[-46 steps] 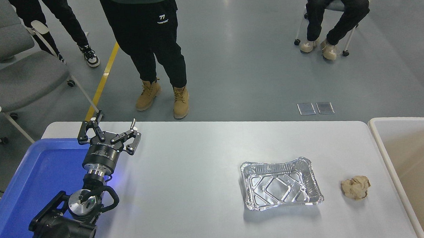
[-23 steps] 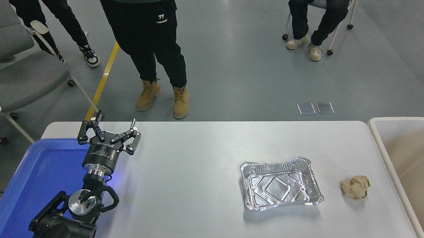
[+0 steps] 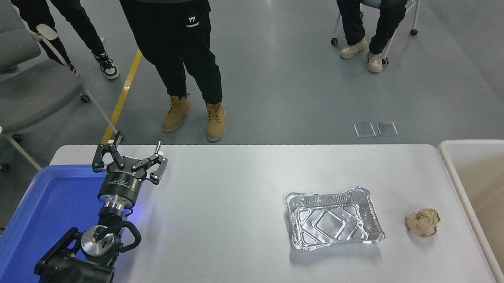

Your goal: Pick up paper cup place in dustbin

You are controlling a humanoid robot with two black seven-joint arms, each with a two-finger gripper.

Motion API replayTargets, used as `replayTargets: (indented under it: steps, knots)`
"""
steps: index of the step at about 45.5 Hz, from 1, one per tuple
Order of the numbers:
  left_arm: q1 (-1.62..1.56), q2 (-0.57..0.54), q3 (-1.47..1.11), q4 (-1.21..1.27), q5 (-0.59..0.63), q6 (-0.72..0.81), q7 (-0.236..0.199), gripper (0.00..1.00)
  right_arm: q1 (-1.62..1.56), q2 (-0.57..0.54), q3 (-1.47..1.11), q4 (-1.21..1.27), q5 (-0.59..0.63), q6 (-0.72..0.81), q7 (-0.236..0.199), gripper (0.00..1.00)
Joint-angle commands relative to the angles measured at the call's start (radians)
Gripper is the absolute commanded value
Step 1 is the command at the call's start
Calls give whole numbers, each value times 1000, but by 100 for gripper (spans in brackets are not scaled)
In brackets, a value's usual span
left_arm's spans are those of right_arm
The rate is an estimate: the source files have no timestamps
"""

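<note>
The paper cup does not show anywhere in the head view. The beige dustbin [image 3: 456, 174] stands past the table's right end, with its pale rim and part of its inside showing. My left gripper [image 3: 136, 144] is open and empty, parked above the table's far left by the blue tray. My right arm and gripper are out of view.
A shiny foil tray [image 3: 334, 219] and a crumpled tan paper ball [image 3: 422, 223] lie on the white table [image 3: 221, 212] at the right. A large blue tray [image 3: 45, 221] sits at the left end. People stand and sit beyond the far edge.
A dark part of the right arm at the lower right edge has left the picture. The seated person at the top right has rolled further left. The left arm has not moved.
</note>
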Motion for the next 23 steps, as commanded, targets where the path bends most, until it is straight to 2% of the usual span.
replayTargets:
  steps: [1,13,23]
  knots:
    - [0,0,0,0,0,1,0,99,159,57,-20,76,-121,-2,-23,100]
    - [0,0,0,0,0,-1,0,99,307,34,-44,343,-278,-5,-56,100]
    - [0,0,0,0,0,1,0,99,501,28,-306,530,-273,8,-53,100]
